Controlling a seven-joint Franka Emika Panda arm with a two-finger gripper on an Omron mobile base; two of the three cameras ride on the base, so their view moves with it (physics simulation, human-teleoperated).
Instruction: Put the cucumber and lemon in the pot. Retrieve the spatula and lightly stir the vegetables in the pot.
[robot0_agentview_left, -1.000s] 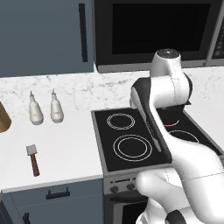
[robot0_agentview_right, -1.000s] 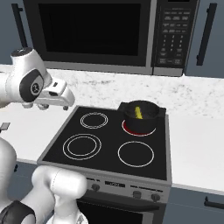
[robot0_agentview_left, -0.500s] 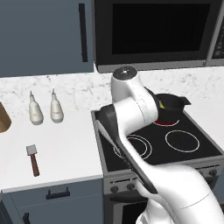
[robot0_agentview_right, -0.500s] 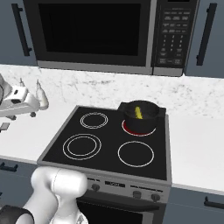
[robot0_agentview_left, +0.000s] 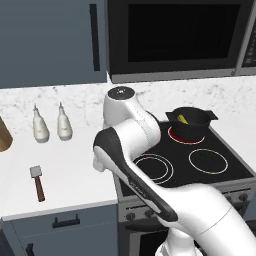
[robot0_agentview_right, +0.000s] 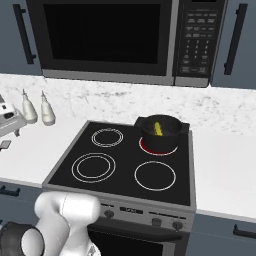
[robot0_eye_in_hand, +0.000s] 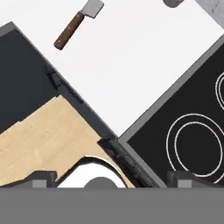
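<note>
The arm swings from the right of the left base view toward centre; the end effector (robot0_agentview_right: 9, 120) now sits at the right base view's left edge.

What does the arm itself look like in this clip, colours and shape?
The arm is glossy white with rounded, bulbous segments, a dark band along one link and a dark grey cap on its top joint. The gripper shows two small dark grey square fingertips.

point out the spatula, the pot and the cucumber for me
spatula (robot0_agentview_left: 38, 182): left base view, on the wooden handle just below the grey head.
pot (robot0_agentview_right: 161, 140): right base view, on the black front wall.
cucumber (robot0_agentview_right: 158, 128): right base view, on the yellow-green body inside the pot.
</note>
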